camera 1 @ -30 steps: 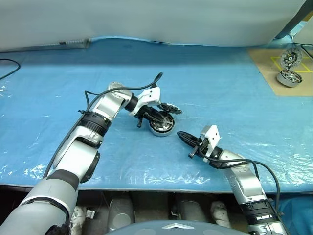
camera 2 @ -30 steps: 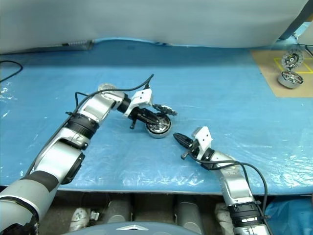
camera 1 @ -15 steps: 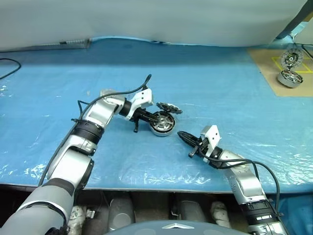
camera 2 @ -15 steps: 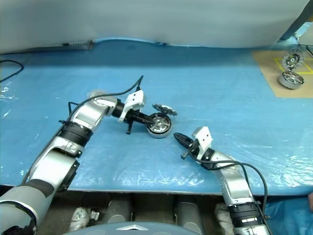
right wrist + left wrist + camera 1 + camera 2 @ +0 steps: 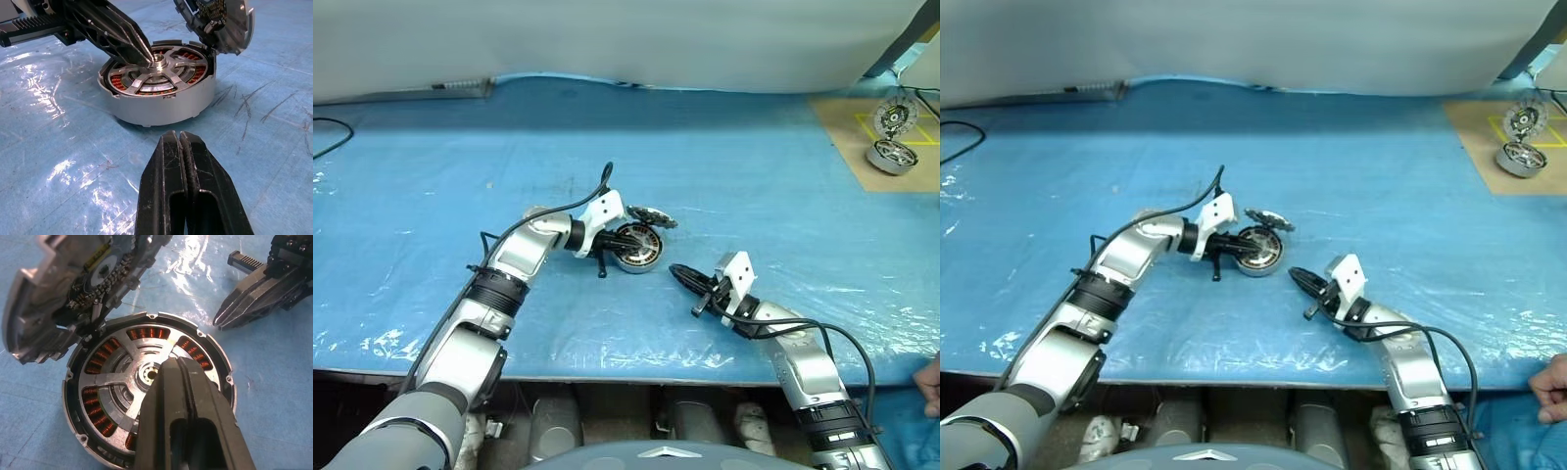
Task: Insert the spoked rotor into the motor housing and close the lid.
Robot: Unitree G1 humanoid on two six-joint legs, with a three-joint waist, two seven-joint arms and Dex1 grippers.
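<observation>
The spoked rotor is already seated inside the motor housing, its silver spokes lying within the ring of copper windings, so the first half of the task is judged done. The housing stands on the blue-covered bench, near its middle. The lid is not yet closed: it is seen tilted, propped against the housing's far rim with its inner side exposed, resting partly on the rim and partly off it.

The left tool is clenched with nothing held, its joined fingertips set on or just above the rotor's centre hub, as if pressing the rotor home. The right tool is likewise clenched and empty, and rests low over the bench just beside the housing, apart from it.

What is left, by this reading, is for the lid to be taken, levelled over the housing and pressed down until it sits flush.
</observation>
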